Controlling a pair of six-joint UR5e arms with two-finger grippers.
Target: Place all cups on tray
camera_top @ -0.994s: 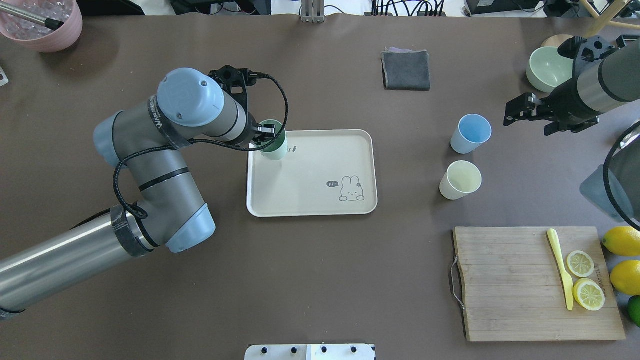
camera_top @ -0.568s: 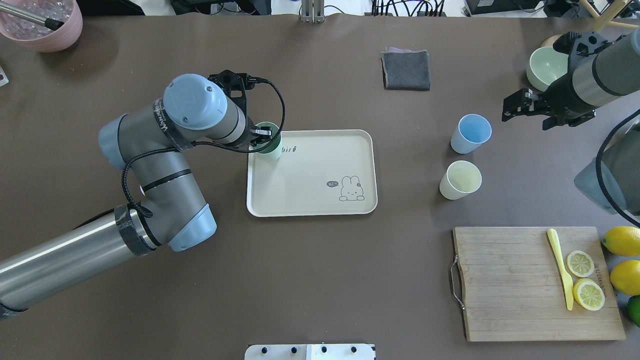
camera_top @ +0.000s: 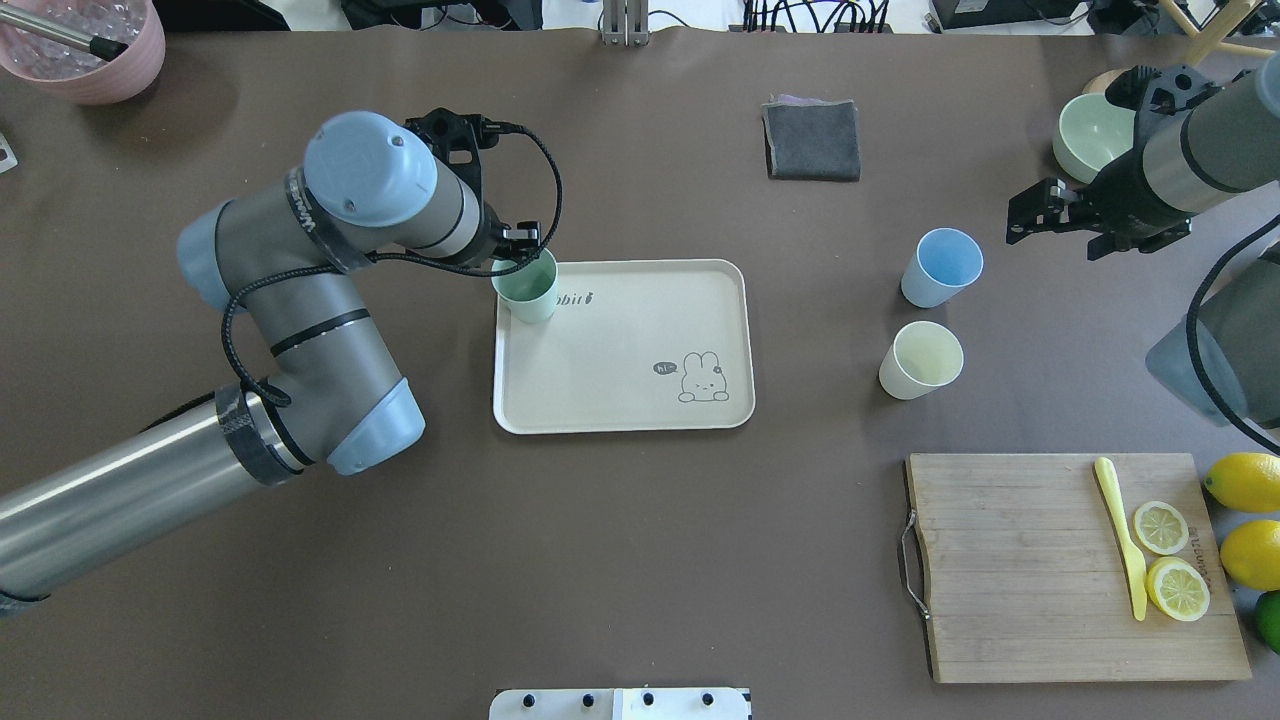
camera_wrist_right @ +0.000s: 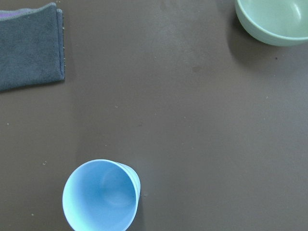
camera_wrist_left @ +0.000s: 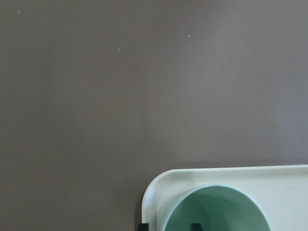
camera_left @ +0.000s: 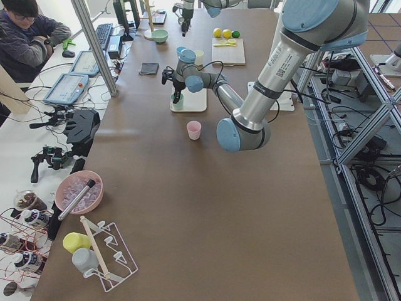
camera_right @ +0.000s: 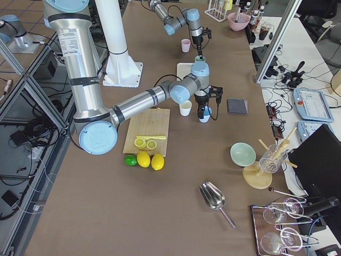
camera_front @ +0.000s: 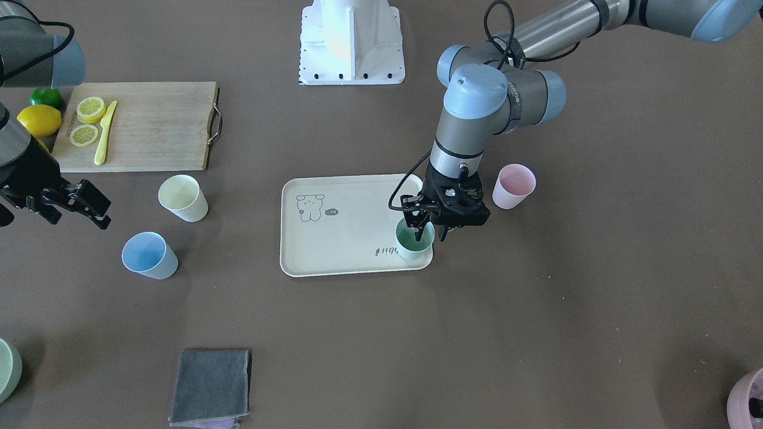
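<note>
The mint green cup (camera_top: 527, 290) stands upright on the cream tray (camera_top: 600, 360), in its far left corner. My left gripper (camera_front: 430, 232) is right above it, open. One fingertip is inside the rim and one outside, as the left wrist view (camera_wrist_left: 168, 226) shows. The pink cup (camera_front: 512, 186) stands on the table beside the tray, hidden under my left arm in the overhead view. The light blue cup (camera_top: 940, 267) and the pale yellow cup (camera_top: 920, 360) stand on the table right of the tray. My right gripper (camera_top: 1040, 215) is open and empty, above the table just beyond the blue cup (camera_wrist_right: 101, 195).
A folded grey cloth (camera_top: 812, 140) lies at the far middle. A pale green bowl (camera_top: 1095, 135) sits far right. A wooden cutting board (camera_top: 1020, 600) with lemon slices and a yellow knife lies near right, lemons beside it. A ribbed pink pot (camera_top: 90, 50) stands far left.
My left gripper moved the mint cup to the tray's far left corner, set it down and opened. The left arm rose a little. My right gripper shifted slightly away.
</note>
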